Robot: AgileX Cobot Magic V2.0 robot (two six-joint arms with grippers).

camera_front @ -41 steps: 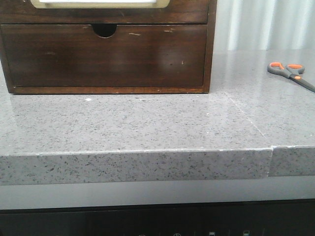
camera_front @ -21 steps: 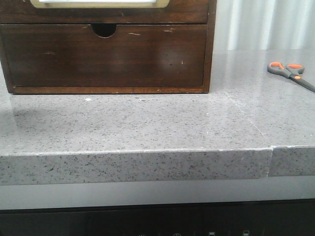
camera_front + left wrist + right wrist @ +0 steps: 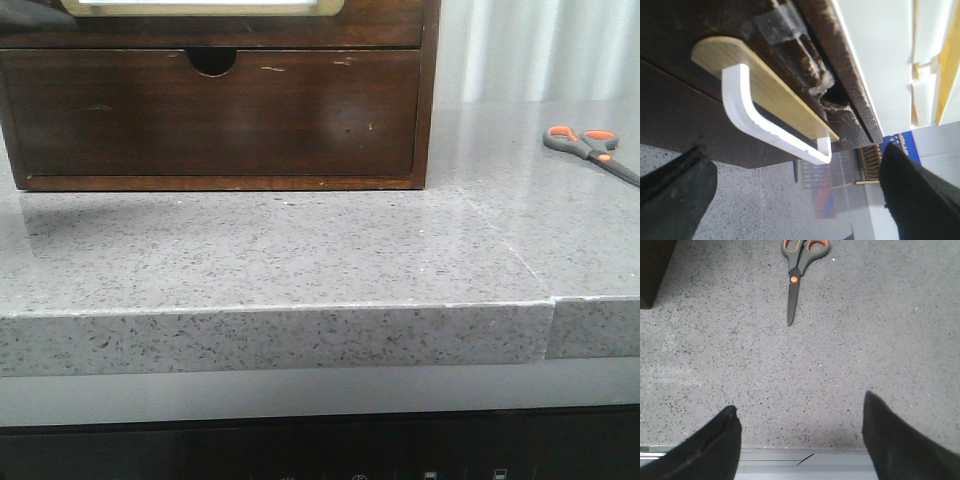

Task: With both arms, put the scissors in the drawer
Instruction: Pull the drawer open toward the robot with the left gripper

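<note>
Plainly, both hands are open: the left hand (image 3: 790,200) near the drawer (image 3: 700,115) may miss its white handle (image 3: 765,127); right hand (image 3: 800,440) sits short of the scissors (image 3: 796,270).

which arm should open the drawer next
Left. Its open gripper faces the white handle on the drawer front, fingers apart. The right gripper is over the counter near the scissors.
</note>
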